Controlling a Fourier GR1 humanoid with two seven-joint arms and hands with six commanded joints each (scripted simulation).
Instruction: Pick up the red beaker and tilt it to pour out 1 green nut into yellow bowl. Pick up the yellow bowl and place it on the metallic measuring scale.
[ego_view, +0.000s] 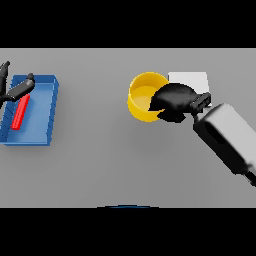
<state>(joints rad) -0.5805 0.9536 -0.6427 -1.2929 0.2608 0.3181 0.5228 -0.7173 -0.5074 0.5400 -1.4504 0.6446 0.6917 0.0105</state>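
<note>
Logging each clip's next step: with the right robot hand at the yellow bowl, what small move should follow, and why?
Probably lift the yellow bowl slightly and shift it right onto the scale. The right robot hand is curled over the bowl's right rim, and the scale sits just beyond that rim.

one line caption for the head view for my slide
Right hand grips the yellow bowl beside the scale; left hand over the blue tray.

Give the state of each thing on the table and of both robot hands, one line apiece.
yellow bowl: upright, beside the scale, not on it.
right robot hand: curled over the bowl's right rim.
metallic measuring scale: nothing on it.
red beaker: lying in the blue tray.
left robot hand: over the tray, fingers straight.
</note>
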